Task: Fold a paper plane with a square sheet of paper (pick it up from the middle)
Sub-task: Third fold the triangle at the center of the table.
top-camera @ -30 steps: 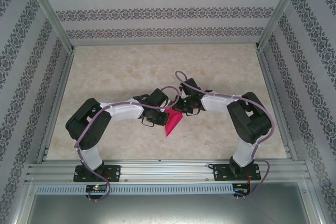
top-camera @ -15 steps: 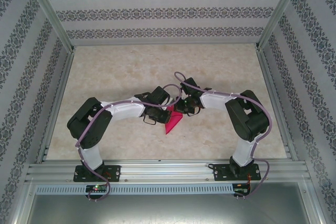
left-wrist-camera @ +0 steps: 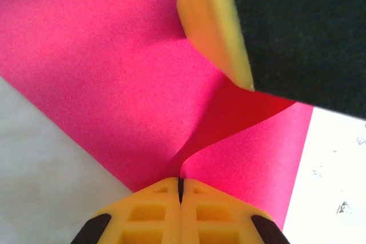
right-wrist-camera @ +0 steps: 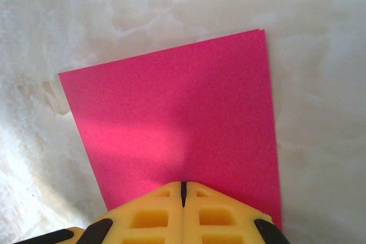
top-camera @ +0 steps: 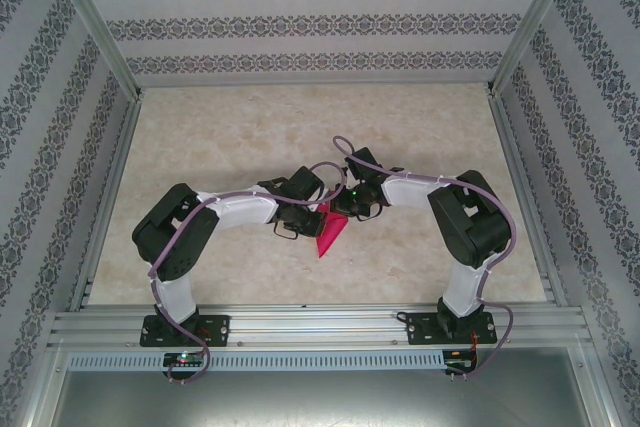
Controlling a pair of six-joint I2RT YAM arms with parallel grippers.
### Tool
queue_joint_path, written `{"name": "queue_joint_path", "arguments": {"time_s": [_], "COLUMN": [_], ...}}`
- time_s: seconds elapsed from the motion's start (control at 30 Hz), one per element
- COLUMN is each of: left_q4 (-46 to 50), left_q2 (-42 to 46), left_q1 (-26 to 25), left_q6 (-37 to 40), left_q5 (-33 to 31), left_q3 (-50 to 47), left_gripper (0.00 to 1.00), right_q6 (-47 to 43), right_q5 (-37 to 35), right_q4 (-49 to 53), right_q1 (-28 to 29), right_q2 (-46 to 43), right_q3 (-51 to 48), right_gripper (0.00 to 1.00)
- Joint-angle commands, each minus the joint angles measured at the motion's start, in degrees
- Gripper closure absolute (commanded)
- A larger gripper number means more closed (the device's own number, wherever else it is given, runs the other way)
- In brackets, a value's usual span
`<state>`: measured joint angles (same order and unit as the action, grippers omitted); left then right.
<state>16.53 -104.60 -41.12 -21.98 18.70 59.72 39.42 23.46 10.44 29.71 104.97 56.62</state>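
The square sheet of paper (top-camera: pixel 328 231) is bright magenta and lies folded at mid-table, narrowing to a point toward the near edge. My left gripper (top-camera: pixel 312 215) is shut, and in the left wrist view a raised curl of the sheet (left-wrist-camera: pixel 103 55) runs into the seam of its yellow jaws (left-wrist-camera: pixel 180 184). My right gripper (top-camera: pixel 340 209) is shut too, with its tips (right-wrist-camera: pixel 183 190) down on the flat pink layer (right-wrist-camera: pixel 183 101). One of its yellow fingers (left-wrist-camera: pixel 211 21) shows in the left wrist view, resting on the curled flap.
The marbled tabletop (top-camera: pixel 230 137) spreads out around the paper. Aluminium rails (top-camera: pixel 110 207) and patterned walls close in the left, right and far sides. Both arm bases (top-camera: pixel 180 327) are bolted at the near edge.
The left arm's elbow has crept slightly right toward the centre. The paper and both grippers stay almost where they were, jaws still shut.
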Motion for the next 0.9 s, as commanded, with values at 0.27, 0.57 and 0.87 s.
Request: {"name": "queue_joint_path", "arguments": {"time_s": [0.27,0.57,0.87], "left_q4": [0.9,-4.2,-3.6], "left_q2": [1.5,0.1,2.0], "left_q1": [0.3,0.1,0.1], "left_q6": [-2.8,-4.7,-4.3], "left_q5": [-2.1,-1.0,-3.0], "left_q3": [-4.6,-7.3,-6.1], "left_gripper": [1.0,0.99,0.99], "right_q6": [0.2,0.0,0.7], "right_q5": [-0.3,-1.4,-3.0], "right_q4": [1.1,1.5,3.8], "right_q1": [-0.5,-0.2,0.4], "right_q2": [0.9,0.6,1.0], "right_q3": [-0.2,-1.0,0.7], "right_gripper": [1.0,1.0,1.0]}}
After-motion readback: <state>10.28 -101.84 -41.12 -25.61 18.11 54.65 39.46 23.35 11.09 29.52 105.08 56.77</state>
